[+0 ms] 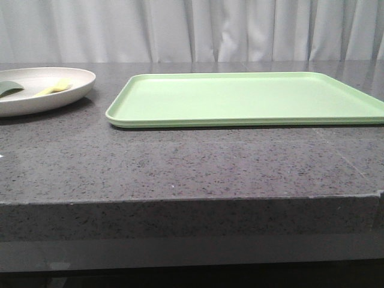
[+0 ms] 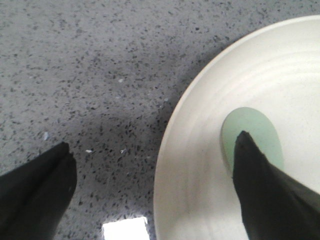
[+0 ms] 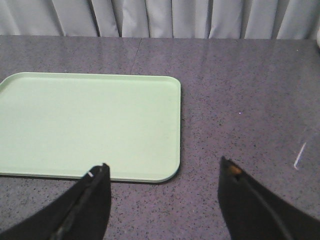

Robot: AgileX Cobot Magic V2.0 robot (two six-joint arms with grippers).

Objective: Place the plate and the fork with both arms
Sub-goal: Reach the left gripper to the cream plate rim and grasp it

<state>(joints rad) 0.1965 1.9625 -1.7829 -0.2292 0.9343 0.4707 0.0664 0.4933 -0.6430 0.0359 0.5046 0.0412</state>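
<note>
Plate (image 1: 36,93) is sitting on the speckled grey stone counter (image 1: 180,168), off to the left of the flat light-green tray (image 1: 252,99) and not touching it. It's a matte cream round dish with faint rings and a raised rim. Inside it I can see the little pale-yellow fork (image 1: 53,88) plus a grey-green utensil (image 1: 9,89) with a rounded end. My left claw (image 2: 150,170) is spread wide, one black finger (image 2: 265,185) over the plate above that green utensil, the other over bare counter. Right claw (image 3: 162,192) is also spread, holding nothing, near the tray's rounded corner.
</note>
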